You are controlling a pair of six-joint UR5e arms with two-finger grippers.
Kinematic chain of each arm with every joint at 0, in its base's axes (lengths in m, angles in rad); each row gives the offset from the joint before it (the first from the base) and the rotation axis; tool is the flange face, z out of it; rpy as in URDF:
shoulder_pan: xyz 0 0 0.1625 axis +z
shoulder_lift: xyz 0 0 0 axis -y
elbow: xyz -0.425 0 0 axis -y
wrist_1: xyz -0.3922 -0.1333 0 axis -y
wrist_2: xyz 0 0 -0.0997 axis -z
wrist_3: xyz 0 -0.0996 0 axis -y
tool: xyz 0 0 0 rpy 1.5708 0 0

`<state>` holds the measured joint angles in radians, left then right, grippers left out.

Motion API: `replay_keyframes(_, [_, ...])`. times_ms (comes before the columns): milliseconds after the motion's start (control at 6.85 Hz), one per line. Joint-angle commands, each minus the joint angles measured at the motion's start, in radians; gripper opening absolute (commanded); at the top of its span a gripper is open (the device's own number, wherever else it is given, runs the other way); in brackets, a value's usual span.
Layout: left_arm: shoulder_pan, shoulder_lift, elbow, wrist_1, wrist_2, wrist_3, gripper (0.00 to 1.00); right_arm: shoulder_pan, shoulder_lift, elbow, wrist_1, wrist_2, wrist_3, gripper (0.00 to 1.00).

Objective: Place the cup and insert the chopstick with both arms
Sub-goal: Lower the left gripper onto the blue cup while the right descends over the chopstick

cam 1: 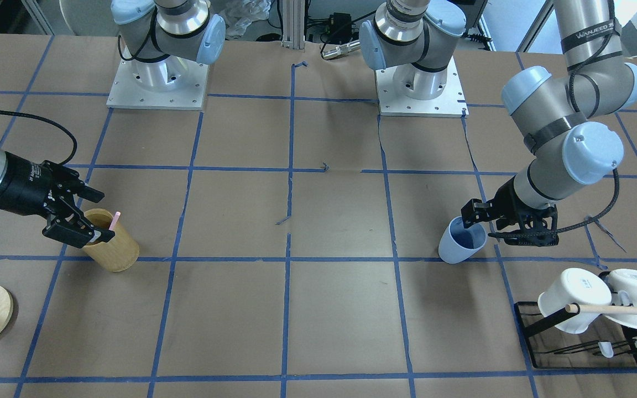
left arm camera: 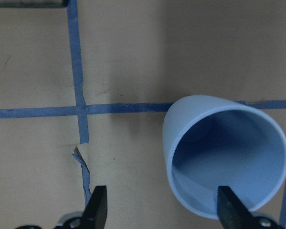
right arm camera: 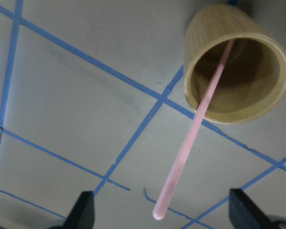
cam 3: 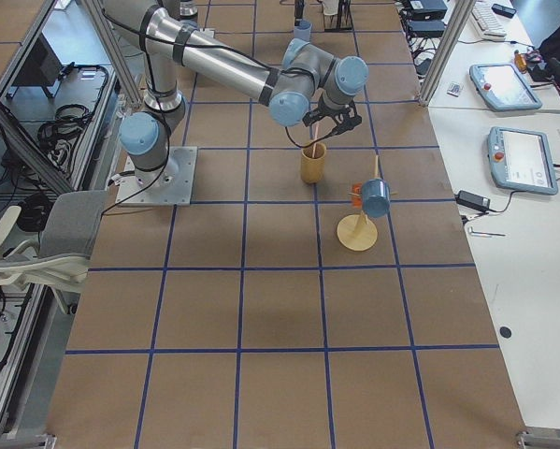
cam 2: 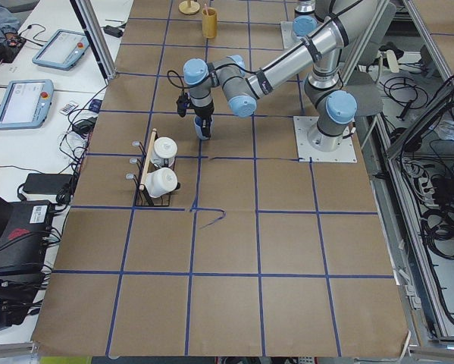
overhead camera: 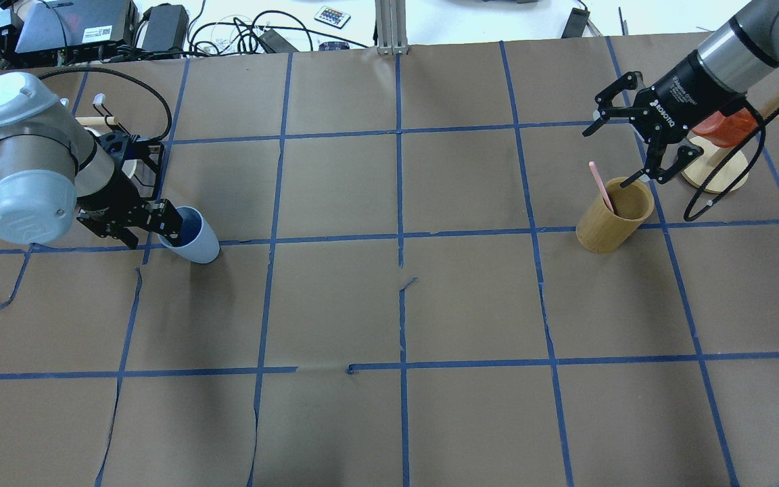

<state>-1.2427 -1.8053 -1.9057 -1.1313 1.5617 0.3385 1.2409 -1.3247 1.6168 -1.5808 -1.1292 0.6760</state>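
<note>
Overhead exterior view: the desk (overhead camera: 396, 304) is covered in brown paper ruled by blue tape (overhead camera: 399, 203), torn in spots, with cables (overhead camera: 227, 30) heaped past its far edge. The cup (overhead camera: 201, 245) stands near the left edge. The left jaws are spread wide with one finger inside its mouth, gripping nothing. Several grid squares away, the right jaws hang open above a wooden holder (overhead camera: 609, 226) where the chopstick (overhead camera: 600, 184) leans.

From overhead, the cup (overhead camera: 195, 241) is at the table's (overhead camera: 470, 304) 9 o'clock, with the mug rack (cam 1: 548, 320) near its 10 o'clock. Well apart, at the table's 3 o'clock, the cylinder holder (overhead camera: 606, 228) has the chopstick (overhead camera: 600, 186) in it, leaning toward 11 o'clock. The round stand (overhead camera: 717, 177) is near the holder's 2 o'clock.
</note>
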Motion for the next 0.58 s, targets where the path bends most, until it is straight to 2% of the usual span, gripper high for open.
replay_keyframes(0, [-0.007,-0.012,0.002,0.001,0.0,-0.01,0.15,0.0,0.027,0.014,0.028,0.012,0.045,0.98])
replay_keyframes(146, [-0.009,-0.009,0.002,0.001,-0.002,-0.012,0.04,-0.001,0.027,0.027,0.048,0.012,0.059,0.94])
replay_keyframes(292, [-0.011,-0.008,0.007,0.002,-0.012,-0.013,0.03,0.0,0.032,0.032,0.047,0.015,0.062,0.91])
replay_keyframes(438, [-0.027,0.004,0.017,-0.002,-0.014,-0.048,0.01,-0.001,0.035,0.031,0.047,0.05,0.063,0.76])
